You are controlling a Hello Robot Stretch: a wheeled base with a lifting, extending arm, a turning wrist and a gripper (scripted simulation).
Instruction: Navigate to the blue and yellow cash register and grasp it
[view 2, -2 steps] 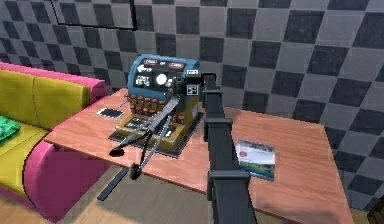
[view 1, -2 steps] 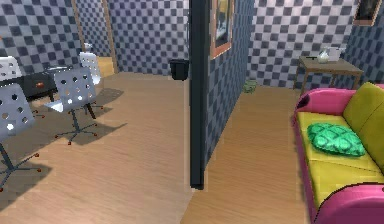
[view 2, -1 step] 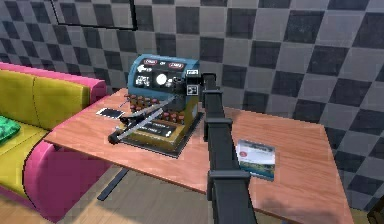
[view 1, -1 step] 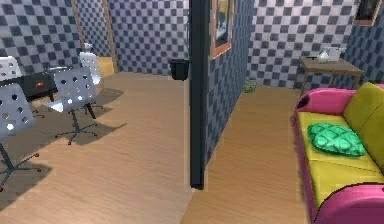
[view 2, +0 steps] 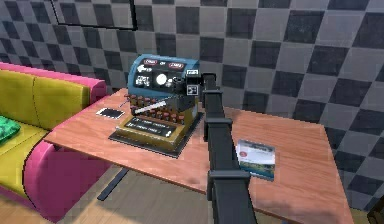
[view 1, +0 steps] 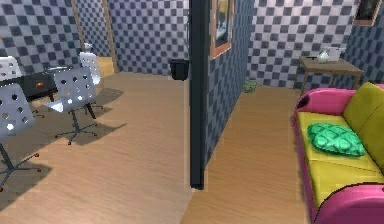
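Looking out to the arm side, you are seeing the blue and yellow cash register (view 2: pixel 150 108) standing on the wooden table (view 2: pixel 300 150), toward the arm side view's left, near the pink and yellow sofa (view 2: pixel 40 100). The arm (view 2: pixel 222 150) is stretching over the table and the gripper (view 2: pixel 170 97) is sitting at the register's right side, by its top corner. With the machine behind it, I cannot tell whether it is holding anything or even touching.

You are facing 3 risks, in my judgement. The register is looking broad and heavy, so thin fingers may be slipping off its rounded housing. A misjudged push may be shoving it into the small dark slab (view 2: pixel 107 112) beside it, or toward the table edge. Swinging the arm sideways may be sweeping off the flat box (view 2: pixel 256 158) lying just beside it.
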